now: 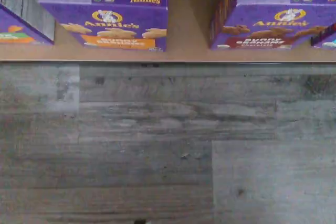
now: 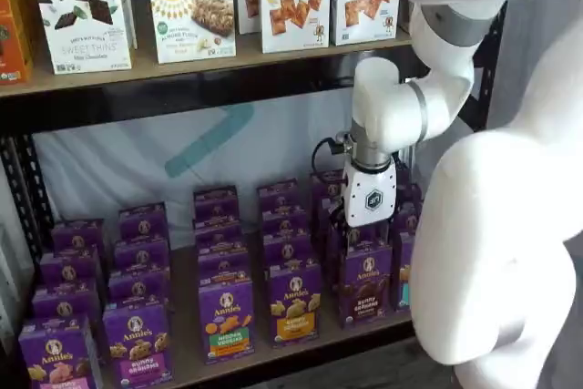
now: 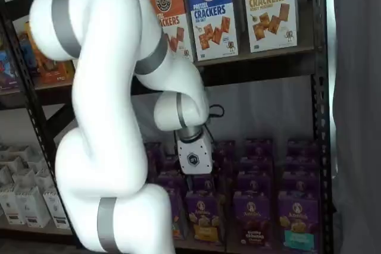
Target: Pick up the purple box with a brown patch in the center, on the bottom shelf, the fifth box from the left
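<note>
- The purple box (image 2: 367,283) stands upright at the front of the bottom shelf (image 2: 301,345), with brown biscuits across its face. In the wrist view it is the carton marked "Chocolate" (image 1: 273,22).
- The gripper (image 2: 371,225) hangs above and in front of that box. Its black fingers do not show clearly against the dark cartons, so from sight alone I cannot tell their gap; they appear to stand at their widest, holding nothing.
- The honey box (image 2: 294,302) stands just beside the target and looks much alike. A small sideways drift could bring the fingers down on the wrong carton.
- More purple cartons stand close behind (image 2: 361,241). Coming down too far back could catch one of those instead.
- The boxes are light and tall. A finger landing on a top edge could tip the target forward off the shelf.
- The carton with a teal patch (image 3: 297,220) stands on the target's other side; a wide finger could nudge it.
</note>
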{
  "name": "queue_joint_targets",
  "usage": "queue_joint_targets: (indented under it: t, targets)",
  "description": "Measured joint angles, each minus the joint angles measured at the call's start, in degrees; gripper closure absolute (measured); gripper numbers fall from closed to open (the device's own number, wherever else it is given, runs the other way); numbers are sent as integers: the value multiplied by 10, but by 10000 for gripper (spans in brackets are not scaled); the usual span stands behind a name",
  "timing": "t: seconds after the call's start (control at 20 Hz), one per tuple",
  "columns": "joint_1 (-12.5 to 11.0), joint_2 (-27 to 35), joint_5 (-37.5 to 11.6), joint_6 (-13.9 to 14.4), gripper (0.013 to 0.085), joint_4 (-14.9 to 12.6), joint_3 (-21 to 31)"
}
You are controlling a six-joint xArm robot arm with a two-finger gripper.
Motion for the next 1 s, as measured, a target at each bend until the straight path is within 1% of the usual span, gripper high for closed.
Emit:
queue_joint_targets:
  t: [0.25,0.4,0.5,0.7,0.9,1.0]
  targets:
    - [-8,61,-29,-11,130,4,-32]
    - [-12,94,-46,-22,130,12,-51]
    - [-15,115,-51,-20,130,6,-67]
    - [-25,156,-62,-25,130,2,-94]
    - [-36,194,-71,-19,130,-17,-121]
    - [-43,215,-79,-23,130,-19,-136]
